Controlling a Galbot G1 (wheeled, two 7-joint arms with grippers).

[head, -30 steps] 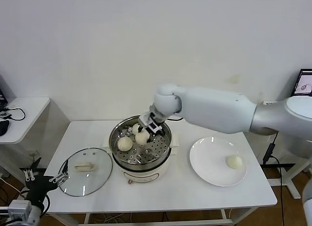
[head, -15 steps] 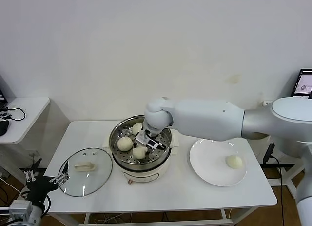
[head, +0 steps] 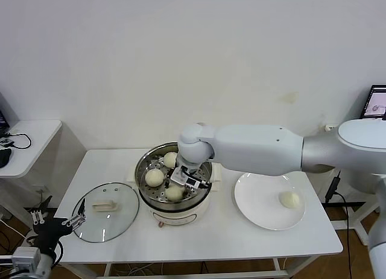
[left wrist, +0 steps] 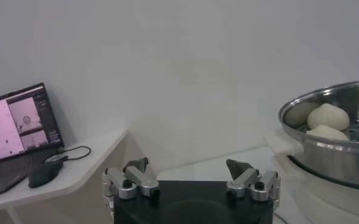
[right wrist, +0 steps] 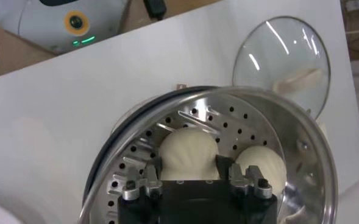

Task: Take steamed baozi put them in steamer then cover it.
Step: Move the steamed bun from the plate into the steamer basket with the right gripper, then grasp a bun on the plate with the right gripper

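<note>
The steel steamer (head: 140,170) stands mid-table with three cream baozi on its perforated tray (right wrist: 228,122): one at the back (head: 170,159), one at the left (head: 155,177), one at the front (head: 174,194). My right gripper (head: 180,188) reaches down into the pot. Its fingers stand open close on either side of the front baozi (right wrist: 188,151), which rests on the tray. A neighbouring baozi (right wrist: 261,167) lies beside it. One more baozi (head: 290,199) sits on the white plate (head: 259,213). The glass cover (head: 106,219) lies flat left of the steamer. My left gripper (head: 57,219) hangs open and empty above the table's left edge.
A side table (head: 30,140) with a laptop (left wrist: 17,131) and cables stands at the far left. A monitor (head: 377,102) shows at the right edge. The wall runs close behind the table. The steamer's rim (left wrist: 331,152) shows in the left wrist view.
My right gripper came down from the pot's back rim to the front of the tray with a baozi. That baozi now rests on the tray and the fingers have eased apart.
</note>
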